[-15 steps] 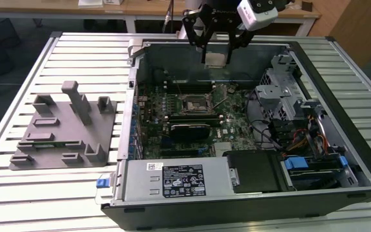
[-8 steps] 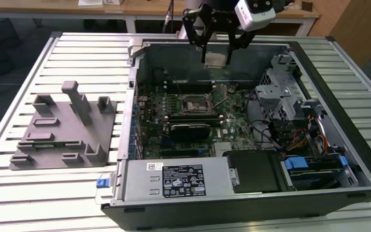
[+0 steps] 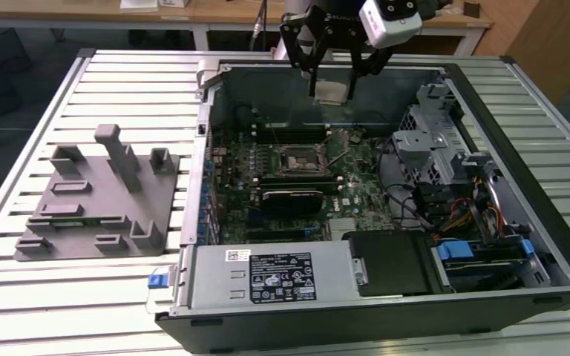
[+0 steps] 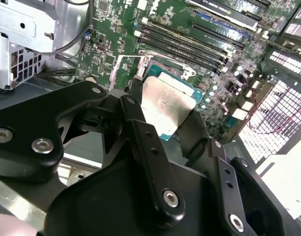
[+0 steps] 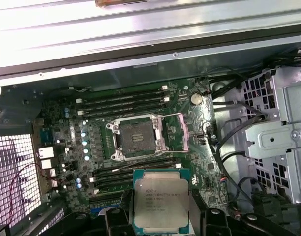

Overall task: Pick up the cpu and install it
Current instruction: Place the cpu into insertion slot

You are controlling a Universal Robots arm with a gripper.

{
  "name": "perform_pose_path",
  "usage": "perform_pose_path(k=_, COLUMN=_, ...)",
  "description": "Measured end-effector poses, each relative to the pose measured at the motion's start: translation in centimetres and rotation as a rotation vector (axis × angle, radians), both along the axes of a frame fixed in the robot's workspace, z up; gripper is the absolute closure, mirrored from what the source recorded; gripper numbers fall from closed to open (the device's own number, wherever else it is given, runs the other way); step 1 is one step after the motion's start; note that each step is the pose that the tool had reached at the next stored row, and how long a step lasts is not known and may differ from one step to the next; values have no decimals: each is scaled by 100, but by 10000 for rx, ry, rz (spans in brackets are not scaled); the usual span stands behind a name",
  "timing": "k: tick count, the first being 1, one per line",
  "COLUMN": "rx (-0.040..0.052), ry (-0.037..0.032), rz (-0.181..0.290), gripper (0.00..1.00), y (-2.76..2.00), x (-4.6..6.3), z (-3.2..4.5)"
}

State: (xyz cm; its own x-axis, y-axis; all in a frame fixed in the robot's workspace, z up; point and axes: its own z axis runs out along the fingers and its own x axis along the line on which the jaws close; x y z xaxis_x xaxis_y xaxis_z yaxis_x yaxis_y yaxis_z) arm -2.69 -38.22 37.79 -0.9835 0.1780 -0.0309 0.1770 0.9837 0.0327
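Silver-topped cpu [image 5: 161, 201] — clamped in the claw [image 3: 332, 84].

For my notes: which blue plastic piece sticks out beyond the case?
The blue tab at the case corner, exterior view's left; the other blue pieces sit inside it.

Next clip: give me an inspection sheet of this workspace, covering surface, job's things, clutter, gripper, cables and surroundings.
Surface: slatted metal table carrying an open computer case.
Job's things: cpu held above the motherboard, not in the socket, which stands open and empty.
Clutter: grey tray with upright posts, on the exterior view's left of the case.
Gripper: gripper shut on the cpu, over the case's far side.
Cables: black cables and orange cables inside the case, off the socket.
Surroundings: wooden desks behind the table.
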Motion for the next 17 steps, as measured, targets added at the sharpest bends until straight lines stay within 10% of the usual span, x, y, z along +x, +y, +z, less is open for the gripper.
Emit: perform_pose_path(k=17, rx=0, ry=0, rz=-426, gripper=47, y=0, x=0, z=-1)
